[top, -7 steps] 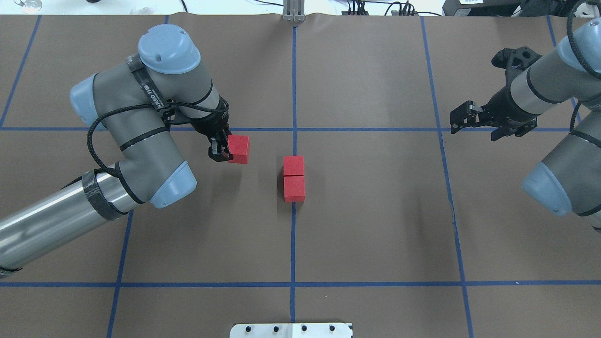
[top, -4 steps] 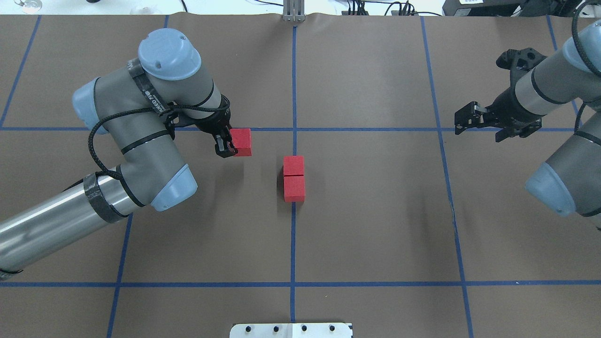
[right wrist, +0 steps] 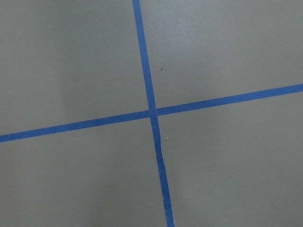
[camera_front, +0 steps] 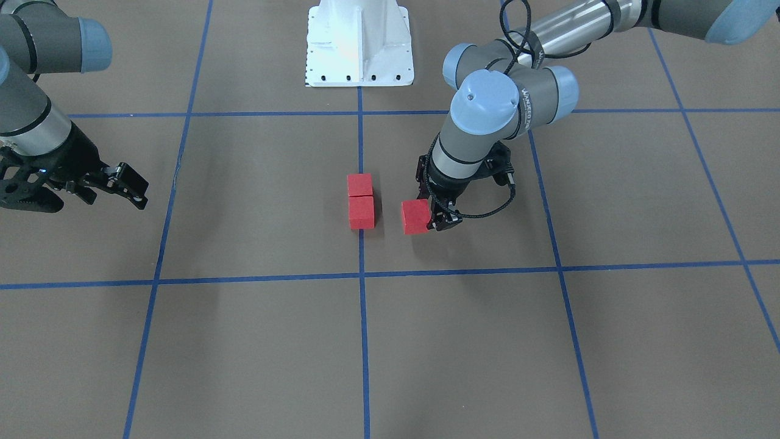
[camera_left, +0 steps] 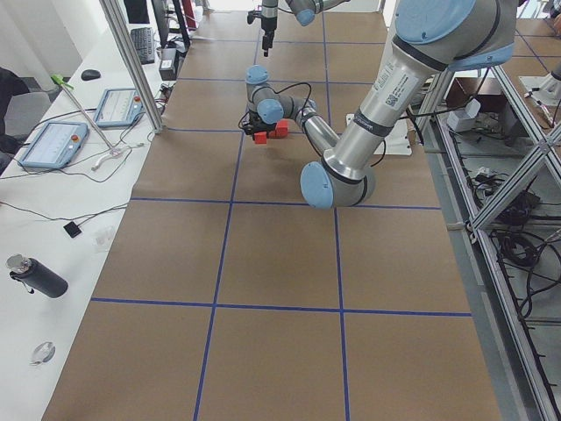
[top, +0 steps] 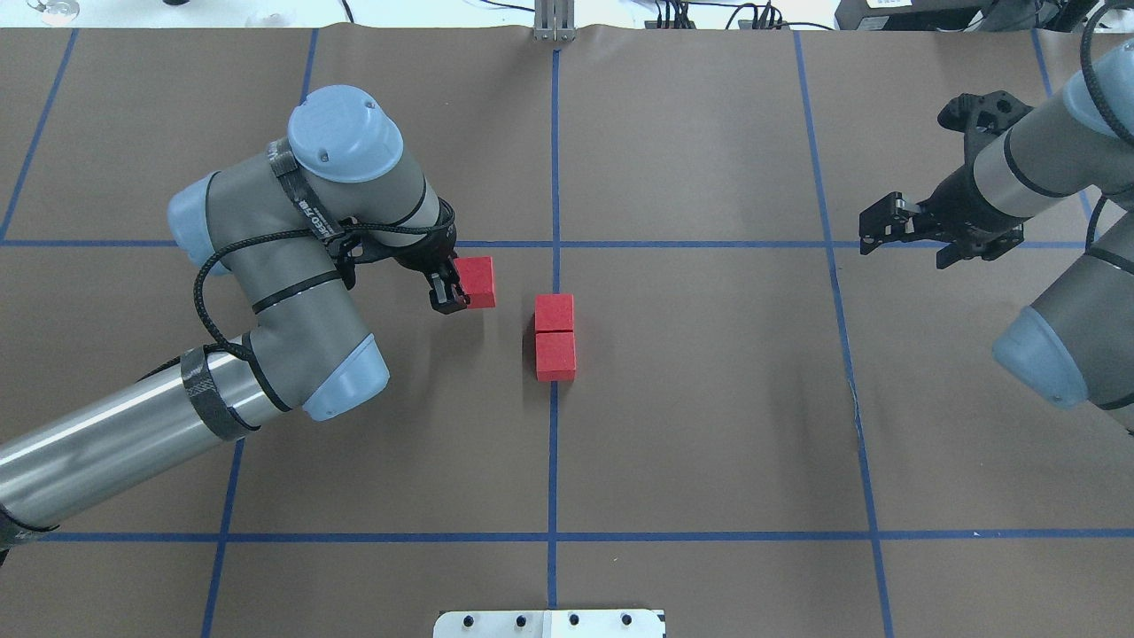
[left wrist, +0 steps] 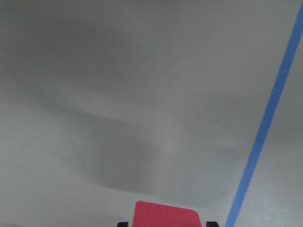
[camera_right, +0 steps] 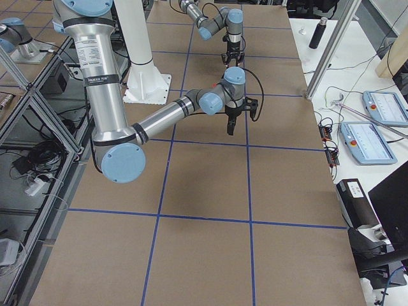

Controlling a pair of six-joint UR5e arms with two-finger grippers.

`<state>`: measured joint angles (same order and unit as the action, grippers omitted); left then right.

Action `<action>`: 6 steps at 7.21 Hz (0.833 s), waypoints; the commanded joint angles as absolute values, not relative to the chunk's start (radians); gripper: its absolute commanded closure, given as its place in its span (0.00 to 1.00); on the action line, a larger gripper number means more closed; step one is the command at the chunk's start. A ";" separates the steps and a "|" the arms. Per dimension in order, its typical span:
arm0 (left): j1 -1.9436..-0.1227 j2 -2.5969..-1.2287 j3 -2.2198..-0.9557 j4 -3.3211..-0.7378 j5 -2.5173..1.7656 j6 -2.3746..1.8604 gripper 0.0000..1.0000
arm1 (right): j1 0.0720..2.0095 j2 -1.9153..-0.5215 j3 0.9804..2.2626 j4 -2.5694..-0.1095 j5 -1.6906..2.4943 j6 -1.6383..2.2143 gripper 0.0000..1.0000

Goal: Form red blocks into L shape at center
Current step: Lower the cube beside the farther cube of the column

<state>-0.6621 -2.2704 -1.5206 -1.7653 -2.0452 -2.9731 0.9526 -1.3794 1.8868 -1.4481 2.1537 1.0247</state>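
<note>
Closest to the robot, a white base plate (top: 549,624) shows at the edge of the brown surface (top: 709,425). Farther out, two red blocks sit on the middle blue tape line (top: 552,461), touching face to face in a short row along it: the near block (top: 555,356) and the second block (top: 555,312). A little beyond them and to the robot's left, apart from that pair, the third block (top: 479,281) is clamped between the fingers of the left gripper (top: 456,292), which reaches down at a tilt. This block does not touch the surface. Well off to the robot's right, the right gripper (top: 917,237) hangs over a tape crossing with its fingers spread apart and nothing between them. Past the far edge lie cables (top: 678,16).
</note>
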 commanded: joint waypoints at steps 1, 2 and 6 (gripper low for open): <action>-0.649 -2.273 -1.497 -1.810 -2.045 -2.974 1.00 | 0.953 -1.381 1.888 -1.448 2.154 1.025 0.00; -0.641 -2.275 -1.496 -1.812 -2.045 -2.976 1.00 | 0.953 -1.381 1.888 -1.447 2.154 1.025 0.00; -0.600 -2.304 -1.462 -1.825 -2.031 -3.010 1.00 | 0.951 -1.379 1.885 -1.448 2.152 1.025 0.00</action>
